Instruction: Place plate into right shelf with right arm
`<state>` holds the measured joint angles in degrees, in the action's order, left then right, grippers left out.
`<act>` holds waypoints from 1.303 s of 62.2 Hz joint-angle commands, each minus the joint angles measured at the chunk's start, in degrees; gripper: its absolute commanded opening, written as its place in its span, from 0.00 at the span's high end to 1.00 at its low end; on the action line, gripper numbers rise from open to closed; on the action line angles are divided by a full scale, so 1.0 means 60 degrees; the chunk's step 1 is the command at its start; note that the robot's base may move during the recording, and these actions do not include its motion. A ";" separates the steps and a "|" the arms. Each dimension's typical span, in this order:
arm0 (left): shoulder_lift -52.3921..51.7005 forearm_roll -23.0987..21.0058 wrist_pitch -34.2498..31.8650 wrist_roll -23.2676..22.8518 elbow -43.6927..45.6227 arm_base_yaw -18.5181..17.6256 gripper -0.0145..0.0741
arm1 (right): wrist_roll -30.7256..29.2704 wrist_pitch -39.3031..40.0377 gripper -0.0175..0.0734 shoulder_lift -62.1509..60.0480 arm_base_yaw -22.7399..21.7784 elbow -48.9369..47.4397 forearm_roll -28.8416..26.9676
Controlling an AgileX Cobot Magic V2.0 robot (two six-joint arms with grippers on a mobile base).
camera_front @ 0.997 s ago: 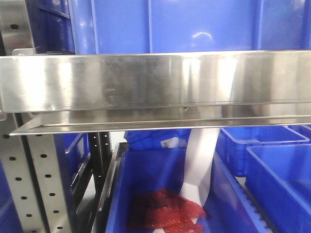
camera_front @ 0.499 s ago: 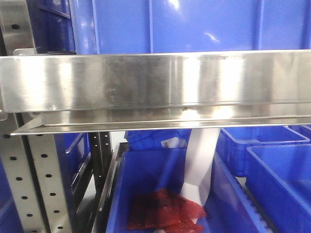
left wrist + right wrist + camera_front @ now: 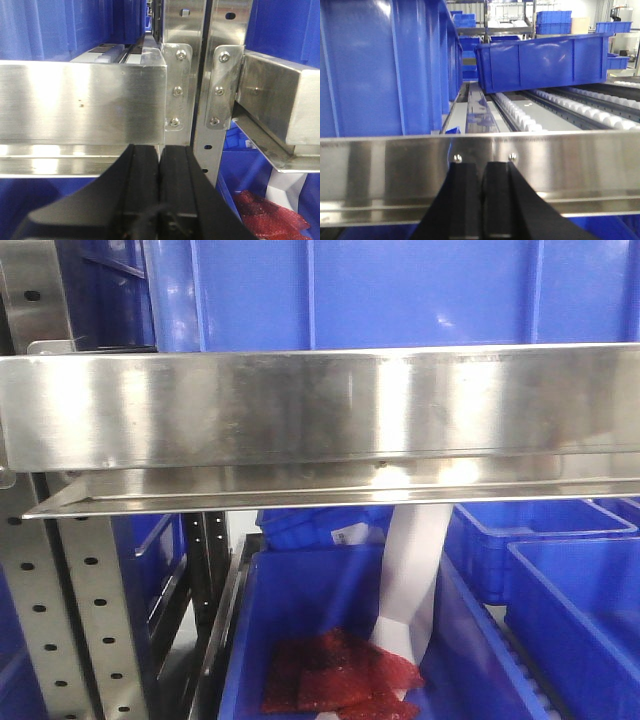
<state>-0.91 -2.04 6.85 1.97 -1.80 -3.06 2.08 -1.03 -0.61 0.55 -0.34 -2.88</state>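
The plate is out of view in every frame. The right shelf's shiny steel rail (image 3: 320,405) fills the front view, with a large blue bin (image 3: 400,290) on it. The same rail (image 3: 395,170) crosses the right wrist view. My right gripper (image 3: 481,165) is shut and empty, its black fingers together in front of that rail. My left gripper (image 3: 159,150) is shut and empty, facing a steel rail (image 3: 80,105) and perforated uprights (image 3: 220,90).
Under the rail a blue bin (image 3: 300,600) holds red mesh material (image 3: 335,675) and a white strip (image 3: 412,575). More blue bins (image 3: 575,585) stand at right. In the right wrist view roller tracks (image 3: 535,112) run back under a tilted blue bin (image 3: 542,60).
The view has barely shifted; reflections on the rail and upper bin have changed slightly. Nothing else has visibly moved.
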 commanded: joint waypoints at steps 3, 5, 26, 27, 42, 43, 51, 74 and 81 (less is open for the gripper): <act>-0.0065 -0.0059 -0.0807 -0.0027 -0.0095 0.0025 0.89 | -0.0152 0.1138 0.75 -0.0129 -0.0056 0.0075 0.0083; -0.0065 -0.0059 -0.0807 -0.0027 -0.0095 0.0025 0.89 | -0.0152 0.1301 0.75 -0.0129 -0.0056 0.0198 0.0083; -0.0065 -0.0059 -0.0807 -0.0027 -0.0095 0.0025 0.89 | -0.0152 0.1064 0.75 -0.0140 -0.0056 0.0265 0.0162; -0.0065 -0.0059 -0.0807 -0.0027 -0.0095 0.0025 0.89 | -0.0152 0.0997 0.75 -0.0140 -0.0056 0.0265 0.0162; -0.0065 -0.0059 -0.0807 -0.0027 -0.0095 0.0025 0.89 | -0.0152 0.0713 0.75 -0.0140 -0.0056 0.0265 0.0171; -0.0065 -0.0059 -0.0807 -0.0027 -0.0095 0.0025 0.89 | -0.0152 0.0713 0.75 -0.0140 -0.0056 0.0265 0.0180; -0.0065 -0.0059 -0.0807 -0.0027 -0.0095 0.0025 0.89 | -0.0152 0.0713 0.75 -0.0140 -0.0056 0.0265 0.0180; -0.0065 -0.0059 -0.0807 -0.0027 -0.0095 0.0025 0.89 | -0.0152 0.0702 0.75 -0.0131 -0.0056 0.0265 0.0179; -0.0065 -0.0059 -0.0807 -0.0027 -0.0095 0.0025 0.89 | -0.0152 0.0702 0.75 -0.0131 -0.0056 0.0265 0.0179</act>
<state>-0.91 -2.04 6.85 1.97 -1.80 -3.06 1.94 -1.41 -0.61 0.55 1.56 -2.56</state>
